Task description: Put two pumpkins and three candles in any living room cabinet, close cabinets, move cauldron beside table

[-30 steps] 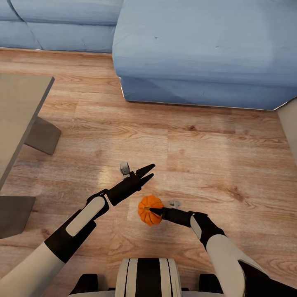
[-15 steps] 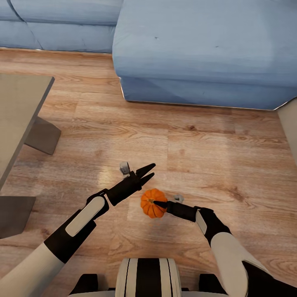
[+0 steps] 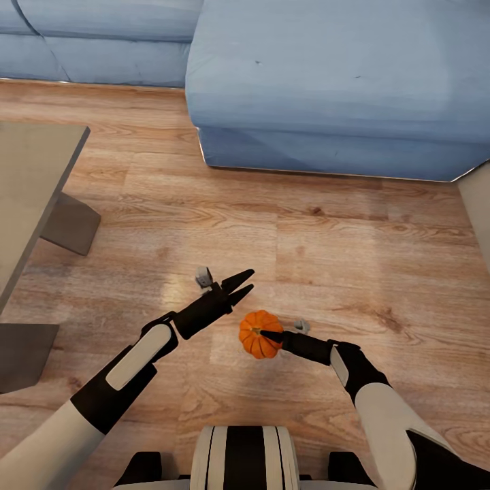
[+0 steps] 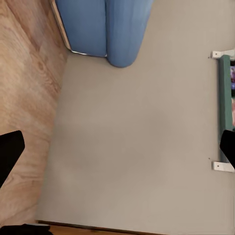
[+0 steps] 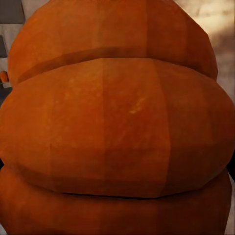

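Observation:
One ribbed orange pumpkin [image 3: 250, 342] is gripped over the wood floor in front of my base. My right gripper [image 3: 263, 335] is shut on it, with one dark finger lying across its top. Seen close in the right wrist view, the pumpkin [image 5: 117, 127] covers nearly the whole picture. My left gripper [image 3: 249, 281] hovers just left of and beyond the pumpkin, open and holding nothing. Its two black fingertips [image 4: 10, 152] sit far apart at the edges of the left wrist view. The candles, the cabinet and the cauldron are out of view.
A blue sofa [image 3: 340, 88] spans the far side, its base edge close ahead. A grey table [image 3: 30, 177] with a block foot [image 3: 71, 224] stands at the left. A pale panel [image 3: 476, 204] juts in at the right edge. Wood floor [image 3: 340, 258] lies between.
My right gripper has carried the pumpkin a little to the right and away from my base. The left arm has barely shifted.

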